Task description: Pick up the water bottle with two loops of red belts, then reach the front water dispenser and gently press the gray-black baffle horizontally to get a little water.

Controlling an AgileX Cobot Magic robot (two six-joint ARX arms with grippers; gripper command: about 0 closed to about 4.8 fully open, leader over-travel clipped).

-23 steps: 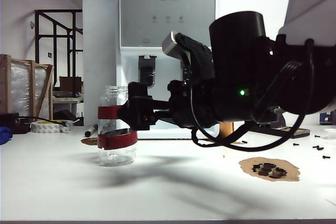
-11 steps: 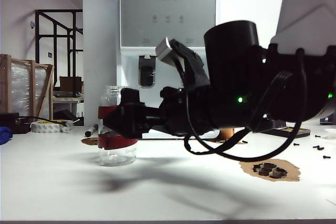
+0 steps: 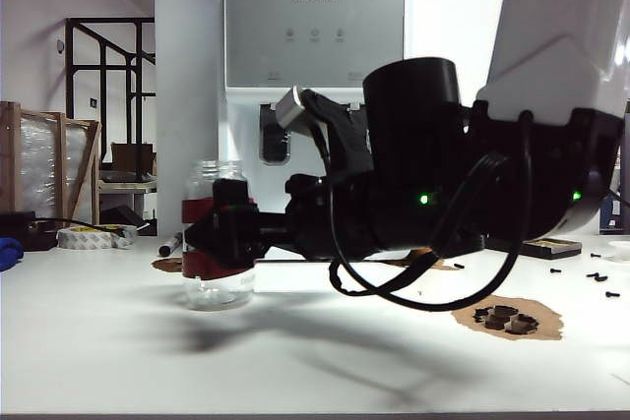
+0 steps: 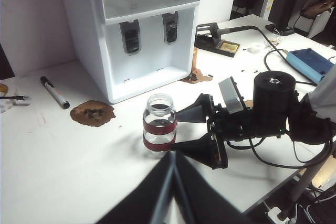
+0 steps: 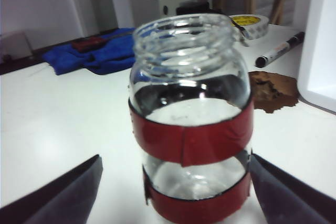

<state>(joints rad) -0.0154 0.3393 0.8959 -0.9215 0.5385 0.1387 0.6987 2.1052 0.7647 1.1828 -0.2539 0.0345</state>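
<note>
The water bottle (image 3: 219,235) stands upright on the white table (image 3: 295,351), left of centre and just in front of the water dispenser (image 3: 313,36), mouth open and both red bands showing. The right gripper (image 3: 219,233) reaches across from the right at band height with its jaws spread wide, one finger on each side of the glass; in the right wrist view the two dark fingertips (image 5: 63,192) flank the jar with white table showing between only the left tip and the bottle, so nothing is gripped yet. The left gripper (image 4: 170,174) hangs high over the near edge of the table, well apart from the bottle, and its fingers look pressed together. The step in hand is the grasp. To do it well, I judge the right gripper should slide a little further until the bottle sits deep between the pads, stay level, and close across the banded middle rather than the rounded shoulder or the threaded neck, where smooth glass could slip. Closing slowly and evenly should keep one finger from nudging the jar over. The gray-black baffle (image 4: 170,28) waits in the tap bay behind, so a straight, upright lift suits the later horizontal press.
</note>
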